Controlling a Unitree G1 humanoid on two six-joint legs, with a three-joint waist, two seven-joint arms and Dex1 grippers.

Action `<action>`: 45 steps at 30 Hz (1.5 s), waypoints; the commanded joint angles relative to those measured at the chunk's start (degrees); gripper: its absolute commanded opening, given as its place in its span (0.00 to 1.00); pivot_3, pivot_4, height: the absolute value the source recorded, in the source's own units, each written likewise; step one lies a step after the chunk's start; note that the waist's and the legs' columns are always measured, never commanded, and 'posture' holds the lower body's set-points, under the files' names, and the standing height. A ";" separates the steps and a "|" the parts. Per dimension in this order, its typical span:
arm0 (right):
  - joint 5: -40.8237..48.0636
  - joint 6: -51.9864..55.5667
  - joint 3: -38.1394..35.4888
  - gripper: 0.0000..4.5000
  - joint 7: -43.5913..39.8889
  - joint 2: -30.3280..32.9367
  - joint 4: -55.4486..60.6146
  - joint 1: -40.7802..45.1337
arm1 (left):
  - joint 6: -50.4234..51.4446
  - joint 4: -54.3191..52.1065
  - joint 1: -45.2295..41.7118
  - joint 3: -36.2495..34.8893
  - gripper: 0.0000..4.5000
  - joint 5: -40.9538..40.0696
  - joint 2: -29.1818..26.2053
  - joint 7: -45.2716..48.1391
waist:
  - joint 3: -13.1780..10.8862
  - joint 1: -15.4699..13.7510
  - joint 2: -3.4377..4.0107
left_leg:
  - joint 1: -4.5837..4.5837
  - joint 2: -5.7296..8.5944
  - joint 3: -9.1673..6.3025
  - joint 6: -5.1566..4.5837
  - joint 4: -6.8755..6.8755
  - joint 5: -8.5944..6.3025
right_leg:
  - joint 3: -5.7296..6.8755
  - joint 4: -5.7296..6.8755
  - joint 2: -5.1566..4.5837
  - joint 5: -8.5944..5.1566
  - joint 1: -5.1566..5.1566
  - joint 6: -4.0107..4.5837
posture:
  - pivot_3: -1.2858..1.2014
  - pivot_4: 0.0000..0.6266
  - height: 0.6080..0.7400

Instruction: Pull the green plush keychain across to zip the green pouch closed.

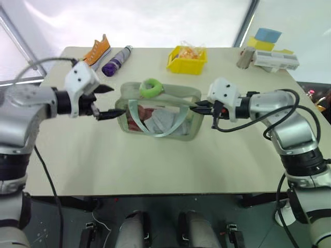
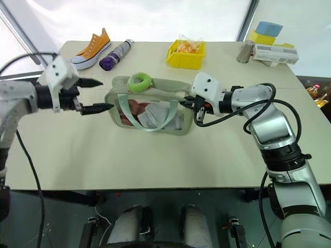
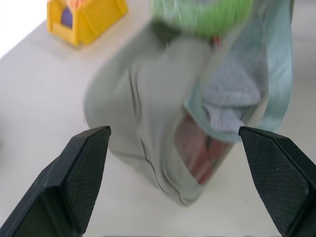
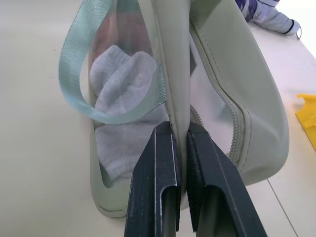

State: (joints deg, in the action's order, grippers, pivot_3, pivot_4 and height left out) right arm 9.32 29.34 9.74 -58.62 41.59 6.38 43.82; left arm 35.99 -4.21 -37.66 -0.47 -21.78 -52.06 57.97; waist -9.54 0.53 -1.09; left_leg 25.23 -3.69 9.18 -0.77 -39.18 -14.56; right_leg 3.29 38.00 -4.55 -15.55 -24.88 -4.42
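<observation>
The green pouch (image 1: 178, 132) lies mid-table, a grey sock and something red showing through its clear side. The green plush keychain (image 1: 151, 88) sits on top of it, toward its left end. My left gripper (image 1: 115, 101) is open just off the pouch's left end, its fingers straddling that end with nothing between them; the pouch (image 3: 133, 113) and the keychain (image 3: 202, 15) lie beyond the fingers (image 3: 89, 168). My right gripper (image 4: 180, 143) is shut on the pouch's (image 4: 222, 74) top fabric edge at its right end, beside the zipper (image 4: 232, 113).
A yellow bin (image 1: 187, 59) stands behind the pouch. A purple folded umbrella (image 1: 116, 61) and an orange sneaker (image 1: 98, 50) lie at the back left. A white box (image 1: 274, 60), a small cylinder (image 1: 246, 57) and blue and yellow blocks (image 1: 266, 37) sit at the back right.
</observation>
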 commanded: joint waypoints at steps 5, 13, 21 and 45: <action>0.02 -0.58 -0.46 0.00 -0.11 0.14 0.46 1.46 | -6.64 3.50 -0.41 0.50 0.44 2.90 3.87 -0.91 | -0.01 0.14 -0.02 | 0.06 0.07 0.00 -0.02 -0.01 -0.01 | 0.00 -0.01 -0.02 0.00 -0.04 -0.01 | 0.52 0.24 1.00; 0.54 1.02 -0.89 0.00 0.36 -0.17 0.85 2.36 | -6.31 2.93 0.09 0.45 0.00 2.53 3.97 0.29 | -0.01 0.20 -0.01 | 0.05 0.05 0.01 -0.02 -0.01 -0.01 | 0.01 0.00 -0.01 0.00 -0.05 -0.01 | 0.52 0.24 1.00; 3.86 8.24 -1.81 0.46 2.41 -2.80 5.57 9.72 | -4.20 1.18 0.08 0.26 0.00 2.21 3.80 -0.48 | -0.01 0.22 -0.01 | 0.06 0.01 0.00 -0.02 0.00 -0.01 | 0.00 0.01 -0.01 0.00 -0.08 -0.01 | 0.52 0.24 1.00; -4.00 -5.01 7.76 0.46 5.87 -13.18 -0.38 13.79 | -1.68 -0.53 -0.30 0.12 0.00 2.37 3.44 -1.00 | -0.01 0.27 -0.01 | 0.10 0.03 0.01 -0.01 -0.01 -0.01 | 0.01 0.07 -0.03 0.00 -0.12 0.00 | 0.52 0.24 1.00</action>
State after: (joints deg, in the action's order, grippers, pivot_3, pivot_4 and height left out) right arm 5.89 25.84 17.81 -52.66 28.51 5.80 57.35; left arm 34.68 -3.54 -37.28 0.57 -19.35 -48.26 57.03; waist -9.55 0.80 -1.10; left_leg 25.33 -3.66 9.18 -0.78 -39.19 -14.56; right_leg 3.29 38.07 -4.58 -15.55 -25.00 -4.42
